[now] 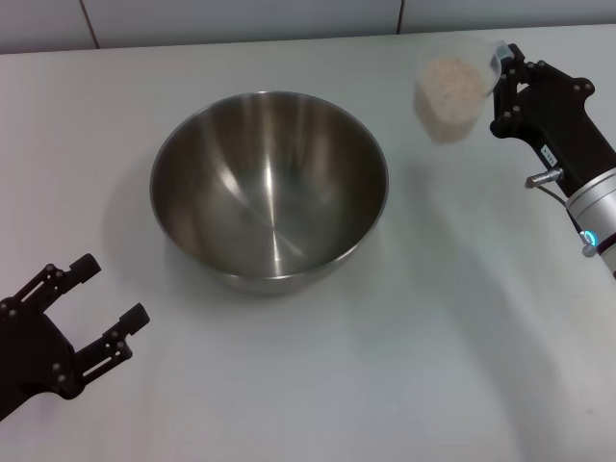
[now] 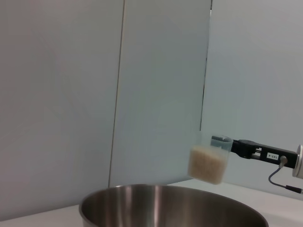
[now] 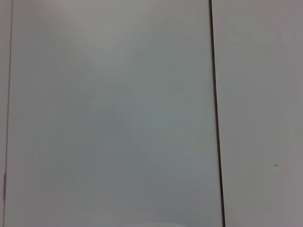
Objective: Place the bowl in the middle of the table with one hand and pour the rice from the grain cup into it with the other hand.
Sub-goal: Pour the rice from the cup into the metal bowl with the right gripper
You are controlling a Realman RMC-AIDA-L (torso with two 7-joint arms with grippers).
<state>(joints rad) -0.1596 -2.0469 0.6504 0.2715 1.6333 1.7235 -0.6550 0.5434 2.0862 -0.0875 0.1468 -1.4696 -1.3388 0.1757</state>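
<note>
The steel bowl [image 1: 269, 188] stands upright in the middle of the white table [image 1: 433, 337], with nothing inside it. To its right the grain cup [image 1: 449, 94], clear plastic and filled with rice [image 1: 452, 72], hangs above the table, held at its rim by my right gripper [image 1: 500, 67]. The cup is roughly upright and off to the side of the bowl. My left gripper [image 1: 108, 294] rests open near the front left corner, apart from the bowl. The left wrist view shows the bowl's rim [image 2: 170, 189] with the cup [image 2: 208, 163] lifted behind it.
A pale panelled wall [image 1: 241, 19] runs along the table's far edge. The right wrist view shows only wall panels [image 3: 109, 113] and a dark seam.
</note>
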